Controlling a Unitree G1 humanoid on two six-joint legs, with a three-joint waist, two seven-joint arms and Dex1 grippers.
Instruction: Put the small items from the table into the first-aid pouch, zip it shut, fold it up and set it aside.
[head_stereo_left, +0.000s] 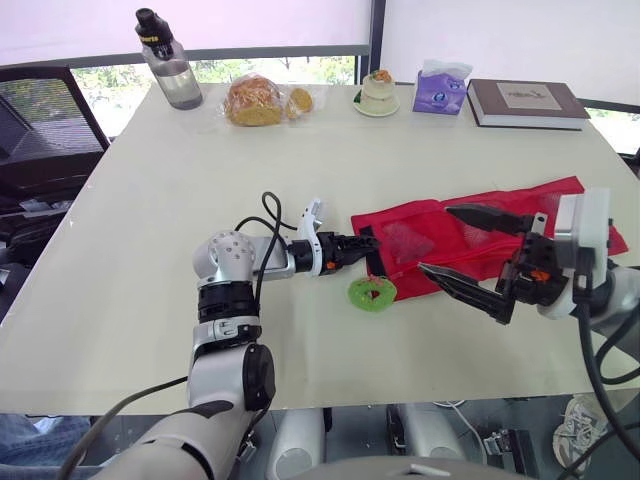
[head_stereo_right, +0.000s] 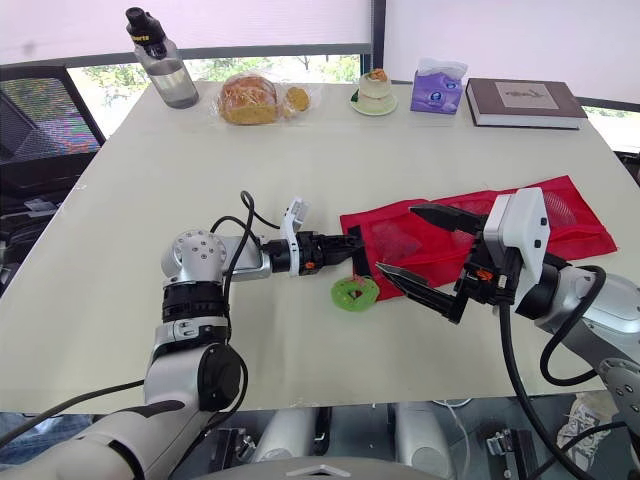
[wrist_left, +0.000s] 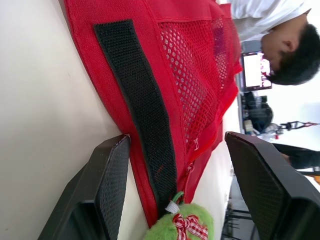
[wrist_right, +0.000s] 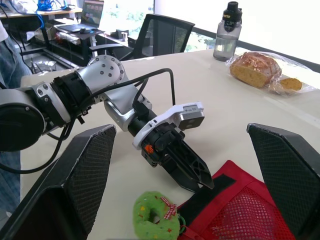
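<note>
Red pouch (head_stereo_left: 410, 235) on counter (head_stereo_left: 200, 180); I see left gripper (head_stereo_left: 365, 250) jaws apart at its end, right gripper (head_stereo_left: 434, 239) jaws wide apart above it.

The pouch (head_stereo_left: 405, 240) is bright red with honeycomb mesh panels, crossed by a plain black strip (wrist_left: 140, 115). At its seven o'clock corner lies a lime-green plush ring (head_stereo_left: 372, 293) with a red-and-white checked bow (wrist_left: 190, 225) (tiny coloured specks dot the fuzz). The table (head_stereo_left: 300, 170) is pale cream. Toward eleven o'clock stands a smoky-grey bottle (head_stereo_left: 170, 65) with a black cap; toward one o'clock, a purple tissue box (head_stereo_left: 440, 90) and a dark brown book (head_stereo_left: 525, 102).
</note>
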